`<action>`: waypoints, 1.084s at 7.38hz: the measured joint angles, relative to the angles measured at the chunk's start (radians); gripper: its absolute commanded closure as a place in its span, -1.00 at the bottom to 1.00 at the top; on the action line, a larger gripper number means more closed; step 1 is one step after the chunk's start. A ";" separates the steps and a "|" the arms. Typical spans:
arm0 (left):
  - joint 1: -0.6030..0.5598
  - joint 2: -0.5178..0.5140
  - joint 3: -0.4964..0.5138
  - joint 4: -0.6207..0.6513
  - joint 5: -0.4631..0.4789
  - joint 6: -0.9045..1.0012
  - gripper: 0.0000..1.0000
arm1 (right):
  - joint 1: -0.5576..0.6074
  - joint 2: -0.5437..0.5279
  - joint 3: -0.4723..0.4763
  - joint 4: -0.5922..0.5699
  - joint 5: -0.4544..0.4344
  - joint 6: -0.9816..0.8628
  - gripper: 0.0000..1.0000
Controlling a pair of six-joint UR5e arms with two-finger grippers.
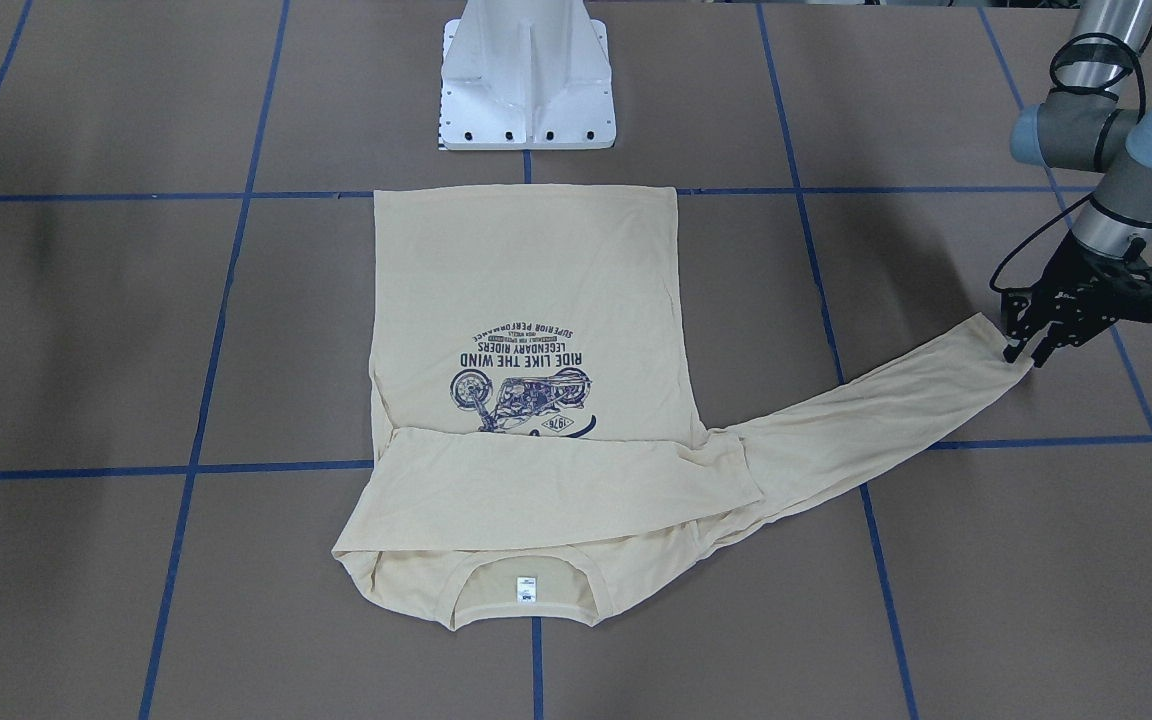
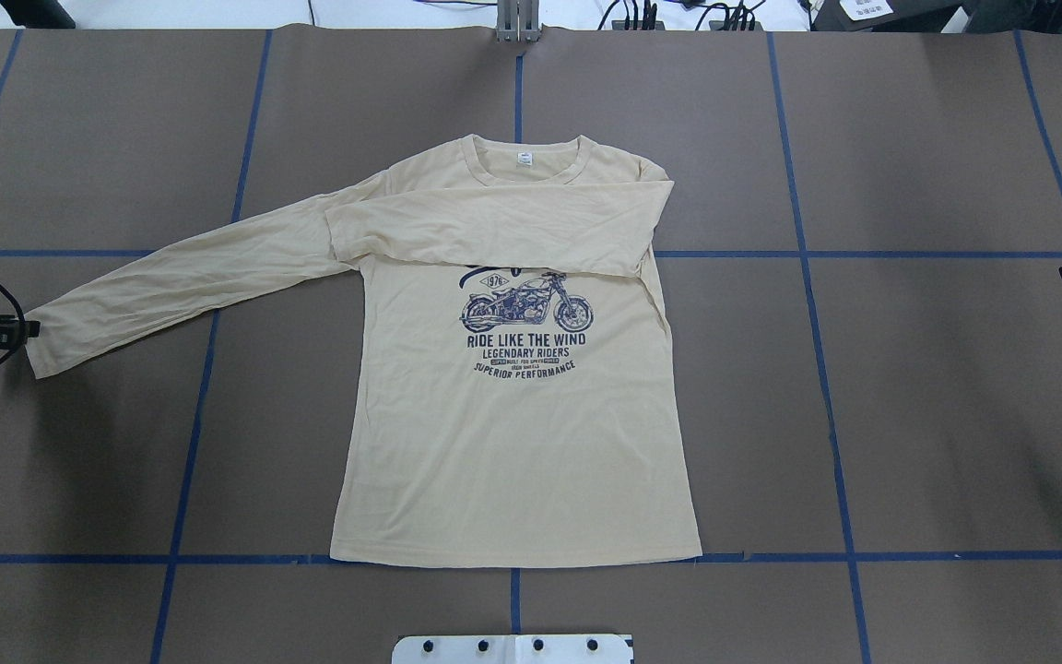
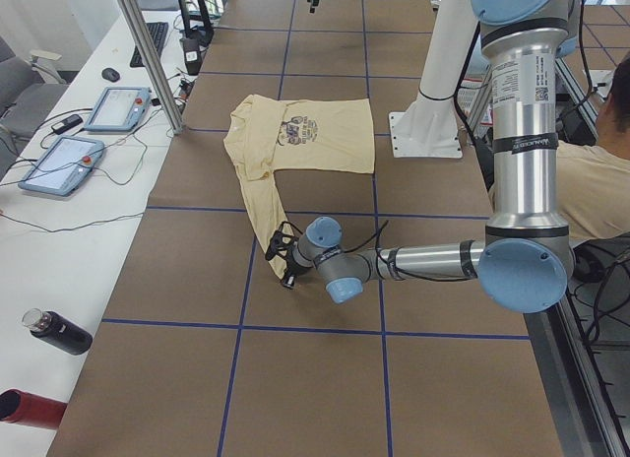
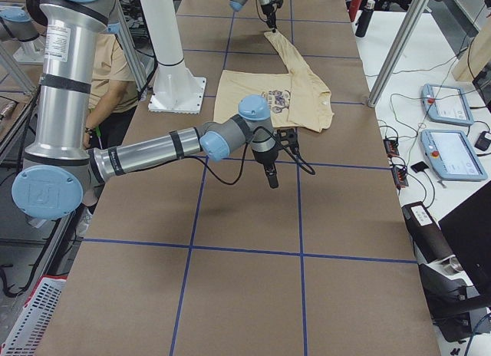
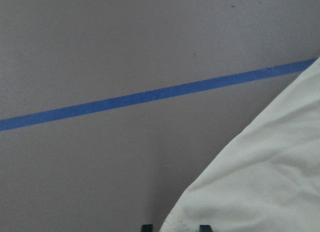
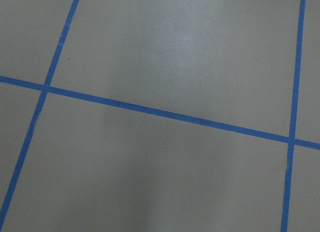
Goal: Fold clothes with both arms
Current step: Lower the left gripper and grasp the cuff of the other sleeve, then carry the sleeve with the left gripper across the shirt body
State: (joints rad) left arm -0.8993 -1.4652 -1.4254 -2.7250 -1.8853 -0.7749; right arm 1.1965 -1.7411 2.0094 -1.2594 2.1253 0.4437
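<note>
The cream-yellow long-sleeved T-shirt (image 2: pixel 513 443) lies flat, print side up, with its neck label (image 2: pixel 525 158) at the far edge. One sleeve is folded across the chest (image 2: pixel 494 231). The other sleeve (image 2: pixel 181 277) stretches out toward the left arm. My left gripper (image 1: pixel 1026 357) is down at this sleeve's cuff (image 1: pixel 996 340), its fingertips (image 5: pixel 202 226) a little apart with the cuff's edge between them. It also shows in the overhead view (image 2: pixel 22 330). My right gripper (image 4: pixel 271 181) hangs over bare table, away from the shirt. It is open.
The white pedestal base (image 1: pixel 526 75) stands at the shirt's hem side. The brown table has a blue tape grid (image 6: pixel 165 114). A side bench holds tablets (image 3: pixel 118 107) and bottles (image 3: pixel 54 331). A person (image 3: pixel 596 181) sits beside the robot.
</note>
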 measured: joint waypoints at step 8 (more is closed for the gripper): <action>-0.025 -0.001 -0.111 0.001 -0.136 0.000 1.00 | 0.000 0.001 -0.001 0.000 0.002 -0.001 -1.00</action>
State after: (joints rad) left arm -0.9240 -1.4659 -1.5359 -2.7244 -2.0209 -0.7750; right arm 1.1965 -1.7402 2.0082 -1.2594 2.1274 0.4428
